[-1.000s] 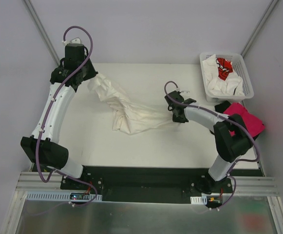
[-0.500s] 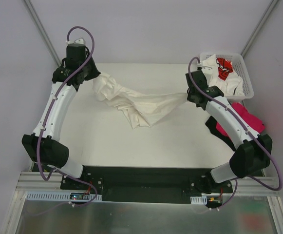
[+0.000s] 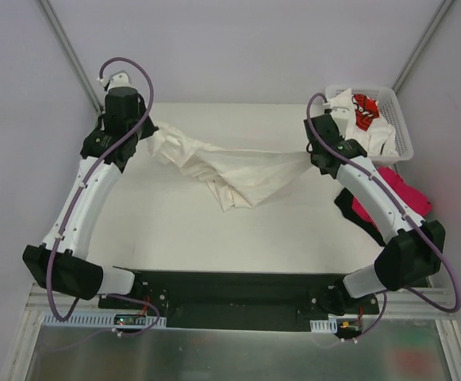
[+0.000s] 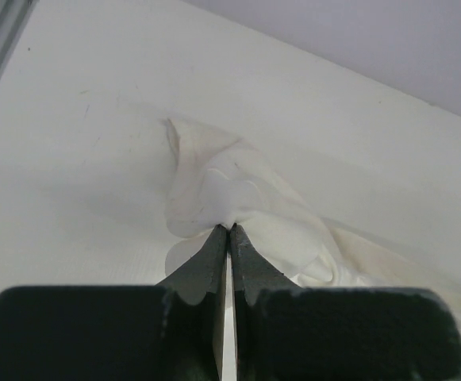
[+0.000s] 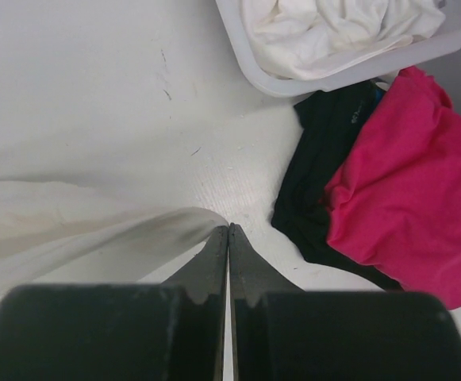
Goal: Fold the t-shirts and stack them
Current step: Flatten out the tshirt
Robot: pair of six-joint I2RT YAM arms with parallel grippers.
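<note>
The cream shirt (image 3: 238, 171) hangs stretched across the far half of the desk (image 3: 174, 230). Its long axis runs left to right, and a bunched, twisted middle sags toward the near side, where its lowest folds seem to rest on the surface. The left end effector (image 4: 228, 230) has its fingers pressed together on a gathered wad at the shirt's left end. The right end effector (image 5: 228, 228) is likewise closed, pinching a thin edge at the right end. From the left arm the cloth therefore trails off to the right, and from the right arm to the left. Each arm holds its own end, and neither is nearer the loose middle. A flat spread looks to depend on both pulling apart along that axis and lowering together, since the centre is not yet open.

Right of the right arm lie a pink shirt (image 5: 405, 198) and, partly under it, a black shirt (image 5: 317, 198), both crumpled on the desk. Just beyond them the basket (image 3: 405, 131) holds more white cloth and a printed shirt (image 3: 363, 109). Its red print is too crumpled and small to read, and no other writing or brand can be made out
</note>
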